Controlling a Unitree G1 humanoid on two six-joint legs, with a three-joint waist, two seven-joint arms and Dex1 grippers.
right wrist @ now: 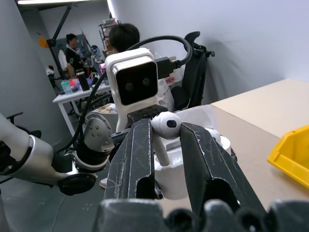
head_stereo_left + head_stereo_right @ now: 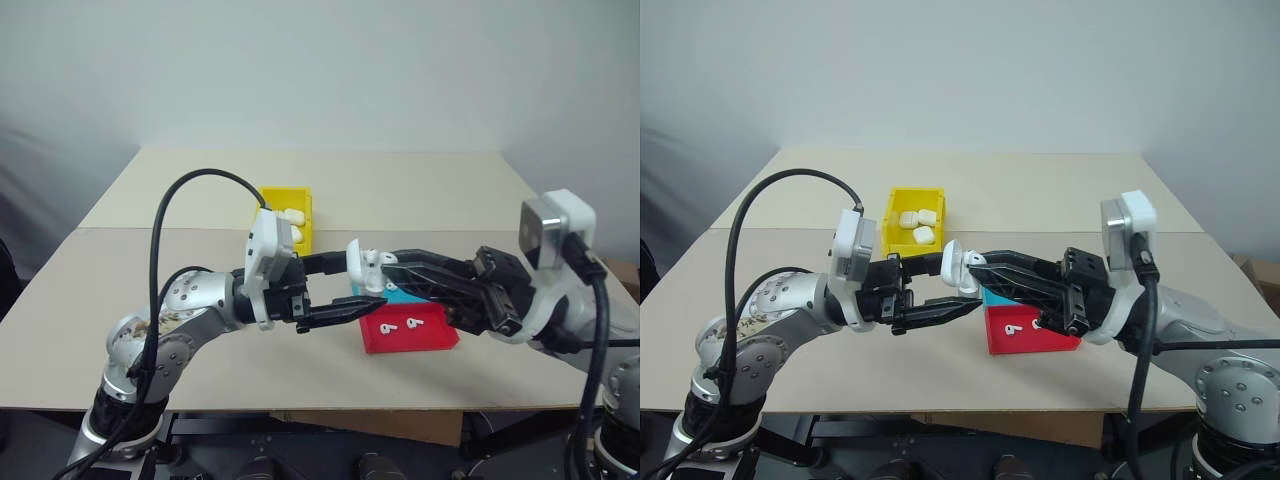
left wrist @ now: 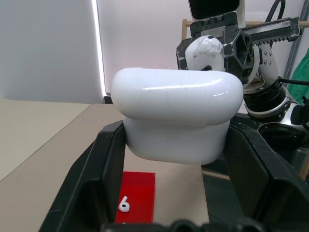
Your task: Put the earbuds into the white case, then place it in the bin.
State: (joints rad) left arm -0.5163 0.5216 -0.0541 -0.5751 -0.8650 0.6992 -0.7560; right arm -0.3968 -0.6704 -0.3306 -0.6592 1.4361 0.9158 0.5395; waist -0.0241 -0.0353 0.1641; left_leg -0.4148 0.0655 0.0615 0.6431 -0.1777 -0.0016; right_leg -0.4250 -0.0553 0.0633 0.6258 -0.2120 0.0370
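Hovering mid-air above the table (image 2: 120,300), the white case (image 3: 177,116) is clamped tight by the left gripper (image 2: 355,290), while an earbud (image 1: 166,123) is pinched by the right gripper (image 1: 166,140) just at the case, with the bin (image 2: 902,215) behind.

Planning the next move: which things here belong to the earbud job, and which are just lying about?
In the job:
- white case, gripped by the left gripper
- earbud, pinched by the right gripper
- two earbuds on the red tray
- yellow bin

Lying about:
- three cases already in the bin
- people behind
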